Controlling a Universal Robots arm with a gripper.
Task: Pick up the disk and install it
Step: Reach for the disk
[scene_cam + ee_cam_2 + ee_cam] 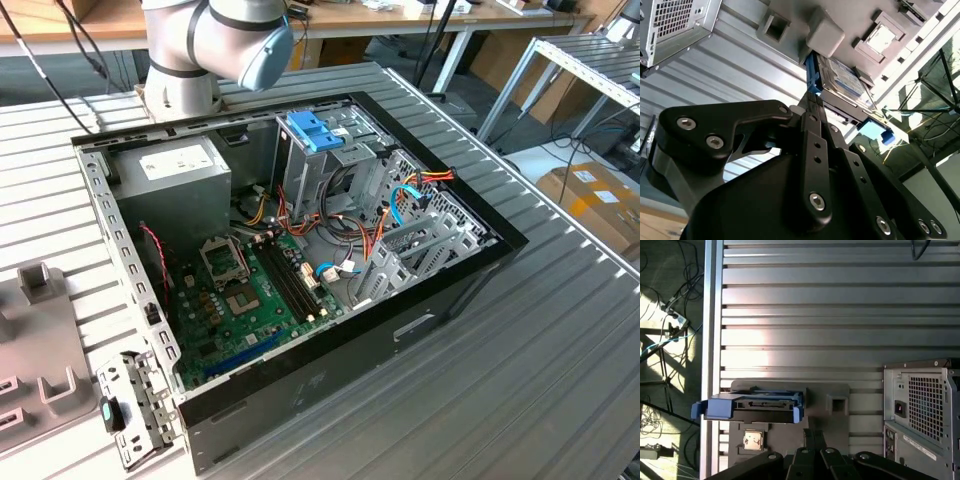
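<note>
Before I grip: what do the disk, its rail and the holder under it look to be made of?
Disk: apparently a metal casing, dark at the edges, with a paper-like label on its face.
Rail: light-blue, matte and moulded, so likely plastic.
Holder: matte grey with rounded blocks, probably plastic, though painted metal can't be ruled out.

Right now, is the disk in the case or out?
Out. In the first wrist view the disk sits on a grey holder beside the case.

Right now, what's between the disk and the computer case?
Between the disk and the computer case, the first wrist view shows a small square block on the grey holder, then bare ribbed table.
</note>
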